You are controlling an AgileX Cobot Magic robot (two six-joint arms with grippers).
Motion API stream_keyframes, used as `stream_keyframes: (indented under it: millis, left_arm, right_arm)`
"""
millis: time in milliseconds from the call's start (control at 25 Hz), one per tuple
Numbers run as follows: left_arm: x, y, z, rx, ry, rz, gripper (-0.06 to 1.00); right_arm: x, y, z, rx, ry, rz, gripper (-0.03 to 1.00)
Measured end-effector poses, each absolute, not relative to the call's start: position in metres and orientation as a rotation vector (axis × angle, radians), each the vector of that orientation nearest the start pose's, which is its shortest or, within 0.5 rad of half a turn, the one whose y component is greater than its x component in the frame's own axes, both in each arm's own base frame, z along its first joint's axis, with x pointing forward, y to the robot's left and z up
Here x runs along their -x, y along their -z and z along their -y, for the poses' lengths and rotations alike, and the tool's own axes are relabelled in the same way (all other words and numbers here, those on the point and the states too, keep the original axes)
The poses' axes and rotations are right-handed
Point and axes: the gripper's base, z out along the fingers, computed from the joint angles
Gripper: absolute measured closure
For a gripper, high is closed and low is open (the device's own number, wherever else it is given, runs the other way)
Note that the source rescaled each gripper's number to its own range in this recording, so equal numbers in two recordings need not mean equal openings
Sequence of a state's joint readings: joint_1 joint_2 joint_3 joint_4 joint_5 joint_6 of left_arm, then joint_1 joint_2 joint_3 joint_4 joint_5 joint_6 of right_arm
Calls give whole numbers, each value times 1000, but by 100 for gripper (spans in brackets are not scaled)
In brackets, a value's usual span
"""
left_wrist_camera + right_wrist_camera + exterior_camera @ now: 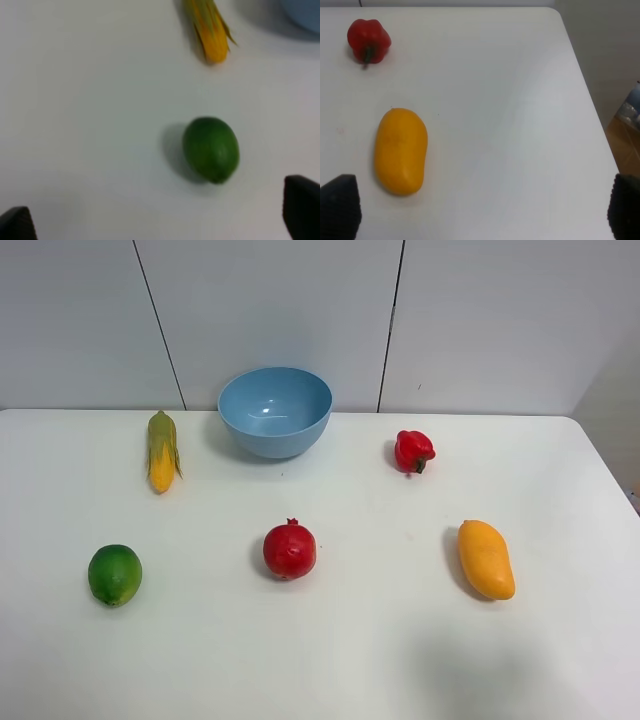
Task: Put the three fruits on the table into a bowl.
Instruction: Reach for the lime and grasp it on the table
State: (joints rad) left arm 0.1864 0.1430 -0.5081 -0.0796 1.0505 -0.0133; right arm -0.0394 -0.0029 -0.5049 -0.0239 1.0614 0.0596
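On the white table [330,660] a green lime [115,574] lies front left, a red pomegranate [290,550] in the middle and an orange-yellow mango [486,559] to the right. The light-blue bowl [275,410] stands empty at the back centre. Neither arm shows in the high view. In the left wrist view my left gripper [160,220] is open and empty, its fingertips [301,207] wide apart, with the lime [211,149] just ahead of it. In the right wrist view my right gripper [482,210] is open and empty, with the mango [400,150] ahead, near one fingertip [340,205].
A corn cob with green husk [162,451] lies left of the bowl and shows in the left wrist view [210,27]. A small red bell pepper [413,451] lies right of the bowl and beyond the mango [368,41]. The table's right edge [587,95] is well away from the mango.
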Motion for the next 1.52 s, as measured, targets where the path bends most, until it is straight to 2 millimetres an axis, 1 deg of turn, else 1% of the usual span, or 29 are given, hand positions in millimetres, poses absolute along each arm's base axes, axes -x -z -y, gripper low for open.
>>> stream_keyframes:
  millis: [120, 240, 440, 560, 680, 800, 920, 1040, 1240, 1360, 1520]
  left_arm:
    - [-42, -277, 1, 297, 77, -2296, -6]
    - [-70, -280, -3, 345, 117, -2424, -6]
    - [-116, -292, -11, 377, 132, -2527, -6]
    - [-141, -292, -15, 384, 137, -2557, -6]
    - [-160, -282, -12, 347, 150, -2596, -6]
    - [-174, -274, -2, 288, 177, -2630, -6]
    - [-187, -263, 8, 283, 209, -2667, -6]
    - [-199, -248, 16, 305, 228, -2734, -6]
    - [-218, -219, 30, 265, 224, -2836, -6]
    - [-228, -202, 33, 267, 212, -2882, -6]
    - [-235, -183, 32, 254, 169, -2947, -6]
  right_arm:
    - [6, -279, 2, -102, 16, -2035, -3]
    - [6, -279, 2, -102, 16, -2035, -3]
    - [6, -279, 2, -102, 16, -2035, -3]
    - [6, -279, 2, -102, 16, -2035, -3]
    - [6, -279, 2, -102, 16, -2035, -3]
    - [6, -279, 2, -102, 16, -2035, -3]
    - [6, -279, 2, -102, 16, -2035, -3]
    - [6, -279, 2, -102, 16, -2035, -3]
    - [6, -279, 2, -102, 16, -2035, -3]
    - [6, -279, 2, -102, 16, -2035, -3]
    - [6, -279, 2, -102, 16, -2035, -3]
